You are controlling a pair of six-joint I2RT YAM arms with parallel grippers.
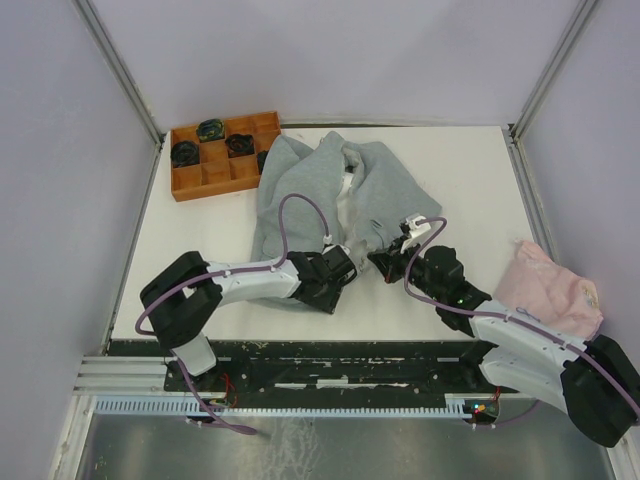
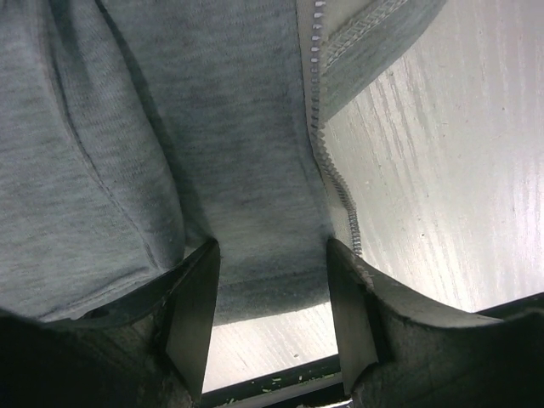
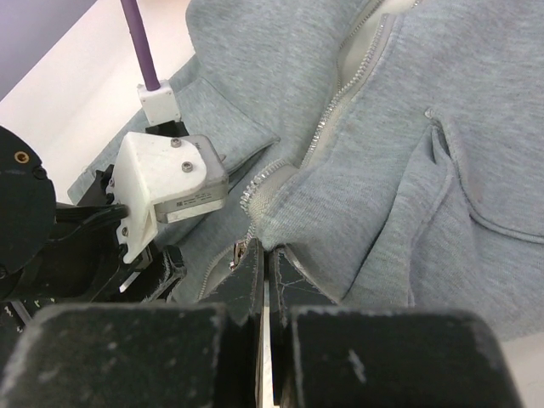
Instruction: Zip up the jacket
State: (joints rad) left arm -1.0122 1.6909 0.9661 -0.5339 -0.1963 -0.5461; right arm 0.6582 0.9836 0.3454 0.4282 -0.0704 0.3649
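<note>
1. A light grey fleece jacket [image 1: 310, 185] lies spread in the middle of a white table [image 1: 460, 180]. Its hem faces the two arms. The front hangs open, and white lining shows along the gap.
2. At the far left corner sits an orange compartment tray [image 1: 185, 187] holding dark items, and its near corner meets the jacket's edge. A pale pink cloth [image 1: 550, 290] lies at the right side, well apart from the jacket.
3. The left pincer [image 2: 272, 314] is at the hem of the front panel on the left of the overhead view. Its jaws stand apart, straddling a flat stretch of hem without squeezing it, so it is released. A row of zipper teeth [image 2: 327, 157] runs just beside one finger.
4. The right pincer [image 3: 265, 276] is clenched tight at the bottom corner of the other front panel, where that zipper edge ends. It seems to nip the jacket's edge there. Whether the slider is between its tips is too small to tell.
5. Judging by this, the task is at its start: the two lower zipper ends are being brought together, and no teeth are joined yet.
6. The next move likely calls for the left pincer to close on its hem and steady it. The bottom ends would then be mated precisely before any pull toward the collar.
</note>
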